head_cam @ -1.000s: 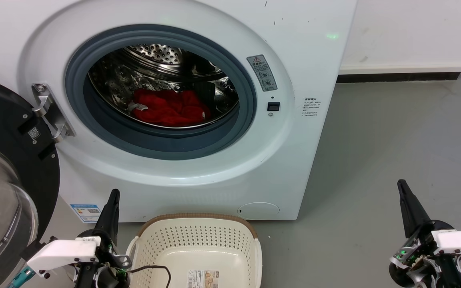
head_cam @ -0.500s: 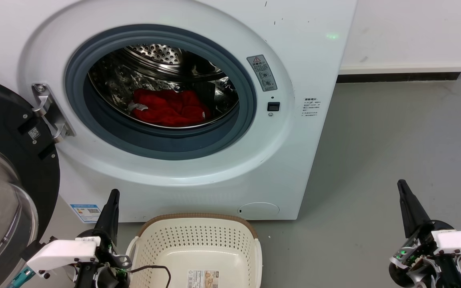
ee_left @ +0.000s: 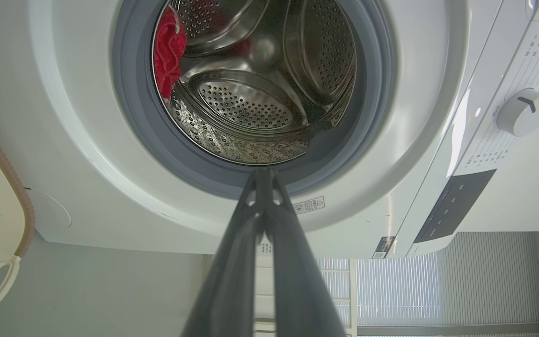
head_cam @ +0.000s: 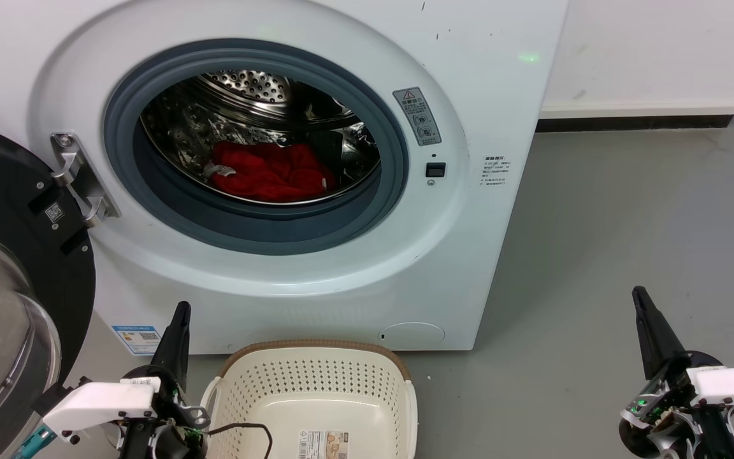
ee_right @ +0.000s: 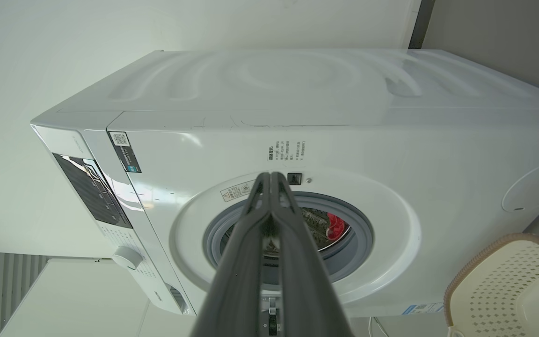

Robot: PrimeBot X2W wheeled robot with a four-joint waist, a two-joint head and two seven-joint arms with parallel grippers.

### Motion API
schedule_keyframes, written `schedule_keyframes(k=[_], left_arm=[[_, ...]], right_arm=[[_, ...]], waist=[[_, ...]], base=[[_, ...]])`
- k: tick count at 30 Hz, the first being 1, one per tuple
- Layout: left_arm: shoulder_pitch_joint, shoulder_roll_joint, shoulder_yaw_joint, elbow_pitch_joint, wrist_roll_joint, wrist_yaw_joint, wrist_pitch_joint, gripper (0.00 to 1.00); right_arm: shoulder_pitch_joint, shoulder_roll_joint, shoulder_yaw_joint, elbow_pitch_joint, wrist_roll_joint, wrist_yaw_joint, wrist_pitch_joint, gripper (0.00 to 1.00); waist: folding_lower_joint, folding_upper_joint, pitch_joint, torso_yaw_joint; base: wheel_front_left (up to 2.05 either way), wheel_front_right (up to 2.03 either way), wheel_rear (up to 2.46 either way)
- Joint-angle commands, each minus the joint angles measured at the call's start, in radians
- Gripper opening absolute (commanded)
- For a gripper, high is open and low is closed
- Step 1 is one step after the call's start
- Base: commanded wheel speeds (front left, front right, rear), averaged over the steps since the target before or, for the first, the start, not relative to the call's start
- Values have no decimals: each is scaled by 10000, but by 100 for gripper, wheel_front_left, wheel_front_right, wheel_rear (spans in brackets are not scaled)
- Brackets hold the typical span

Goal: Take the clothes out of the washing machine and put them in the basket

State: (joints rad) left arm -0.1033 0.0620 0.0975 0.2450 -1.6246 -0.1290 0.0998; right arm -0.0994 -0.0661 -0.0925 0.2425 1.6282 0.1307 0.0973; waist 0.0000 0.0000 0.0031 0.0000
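The clothes (head_cam: 269,171) are a bright red heap with a small white-grey part, lying at the bottom of the steel drum of the washing machine (head_cam: 469,115). Its dark glass door (head_cam: 4,268) hangs open at the left. The cream basket (head_cam: 316,398) sits on the floor just before the machine, with a paper label on its bottom and nothing else in it. My left gripper (head_cam: 181,309) is shut beside the basket's left rim, holding nothing. My right gripper (head_cam: 638,294) is shut, far right over the floor. Red clothes (ee_left: 169,51) show in the left wrist view, clothes (ee_right: 336,225) in the right.
Grey floor (head_cam: 628,223) spreads to the right of the machine, up to a white wall with a dark skirting strip (head_cam: 634,121). The open door takes up the room at my left. A thin black cable (head_cam: 246,428) hangs over the basket's near edge.
My right gripper has not moved in the head view. Everything else stays as it was.
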Motion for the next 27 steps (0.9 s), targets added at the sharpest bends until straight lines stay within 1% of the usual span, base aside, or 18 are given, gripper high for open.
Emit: schedule_keyframes(k=[1,2,4,10,17,20,21,22,24,27], left_arm=[[-62,12,13,-19,21,-32,23,0],[0,-2,4,4,8,0,0,100],[76,-35,-15,132,20,2,-15,100],[19,-39,-340,-7,221,0,-274,100],[-24,-45,-638,-263,685,-2,-605,100],[-36,-47,-738,-353,1104,-3,-737,100],[-46,-49,-795,-404,1456,-4,-825,100],[-46,-49,-795,-404,1456,-4,-825,100],[-39,-52,-850,-516,2201,-5,-990,100],[-30,-55,-895,-633,2765,71,-1110,100]], right_arm=[[-132,14,-31,27,-45,0,13,0],[0,6,-6,2,-2,0,0,100],[68,33,16,113,-5,0,-6,100],[181,40,110,-123,-117,0,-175,100],[329,-32,302,-368,-530,0,-527,100],[375,-93,409,-477,-826,0,-686,100],[396,-128,494,-567,-1031,0,-785,100],[396,-128,494,-567,-1031,0,-785,100],[461,-225,555,-661,-1640,0,-972,100],[487,-211,550,-697,-2277,0,-1097,100]], waist=[[0,0,0,0],[0,0,0,0],[0,0,0,-1],[0,0,6,1],[0,0,8,14],[0,0,6,23],[0,0,7,30],[0,0,7,30],[0,0,9,44],[0,0,9,55]], base=[[0,0,0],[0,0,0],[0,0,0],[0,0,0],[0,0,0],[0,0,0],[0,0,0],[0,0,0],[0,0,0],[0,0,0]])
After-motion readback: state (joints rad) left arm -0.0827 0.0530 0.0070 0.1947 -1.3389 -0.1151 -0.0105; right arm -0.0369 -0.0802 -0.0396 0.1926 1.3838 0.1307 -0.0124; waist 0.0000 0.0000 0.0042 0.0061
